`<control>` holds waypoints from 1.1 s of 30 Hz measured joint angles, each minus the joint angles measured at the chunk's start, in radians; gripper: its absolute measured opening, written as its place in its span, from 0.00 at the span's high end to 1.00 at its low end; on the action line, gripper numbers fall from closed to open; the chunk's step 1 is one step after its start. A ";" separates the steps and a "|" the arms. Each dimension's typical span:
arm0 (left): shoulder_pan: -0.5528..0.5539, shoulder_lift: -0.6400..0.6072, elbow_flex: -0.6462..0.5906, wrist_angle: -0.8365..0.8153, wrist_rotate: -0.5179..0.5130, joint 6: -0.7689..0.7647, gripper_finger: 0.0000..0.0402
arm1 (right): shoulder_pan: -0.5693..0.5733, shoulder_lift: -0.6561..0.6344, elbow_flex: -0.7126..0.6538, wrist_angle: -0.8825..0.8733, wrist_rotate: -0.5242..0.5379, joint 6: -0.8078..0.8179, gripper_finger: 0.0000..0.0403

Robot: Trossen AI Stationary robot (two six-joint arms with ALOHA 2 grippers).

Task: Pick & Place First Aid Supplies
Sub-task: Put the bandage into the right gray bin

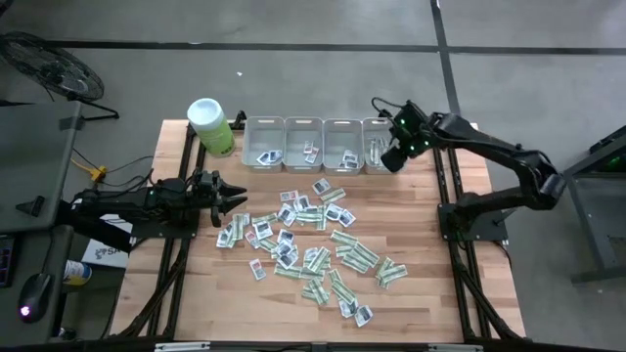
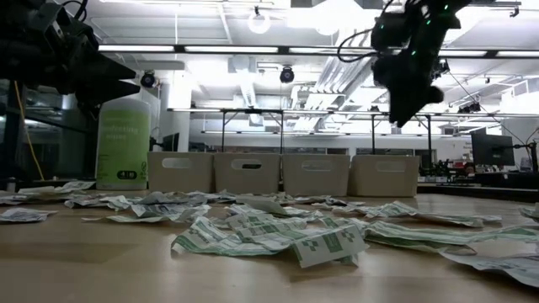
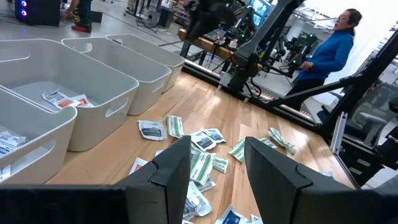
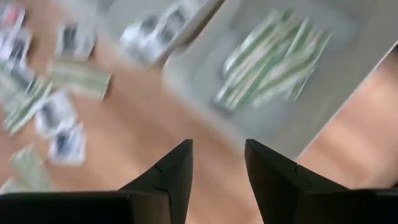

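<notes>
The right gripper [image 1: 389, 159] hangs above the rightmost of four grey bins [image 1: 378, 128] at the far edge of the wooden surface [image 1: 196, 293]. Its two dark fingers [image 4: 171, 177] stand apart with a clear gap between them and nothing is held. Directly beyond the fingertips, inside that bin, lies a heap of long green-and-white strips [image 4: 273, 62]. The neighbouring bin just beside it holds a few squarish white packets [image 4: 152, 31], and the two bins farther along hold some packets as well.

The left gripper [image 1: 233, 200] waits well above the surface on the other side, its fingers [image 3: 168, 171] spread with a gap and empty. Just ahead of those fingers begins the main scatter of first aid supplies [image 1: 313, 240]: white packets and green strips spread loosely over the middle of the surface, reaching from near the left fingers toward the near edge, and almost up to the bins.

Off to the far side of the left gripper, beside the first bin, a lime-green canister [image 1: 210, 127] with a white lid stands upright. In the room beyond the surface, a person in a blue top [image 3: 329, 53] is standing.
</notes>
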 joint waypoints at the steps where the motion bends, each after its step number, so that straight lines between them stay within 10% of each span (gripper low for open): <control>1: 0.000 0.000 0.000 0.000 0.000 0.000 0.63 | 0.022 -0.011 0.000 -0.034 -0.010 0.021 0.65; 13: 0.000 0.000 0.000 0.000 0.000 0.000 0.63 | 0.427 -0.057 -0.008 -0.147 -0.009 0.319 0.65; 33: 0.000 0.000 0.000 0.000 0.000 0.000 0.63 | 1.191 -0.056 -0.249 0.028 0.155 1.541 0.65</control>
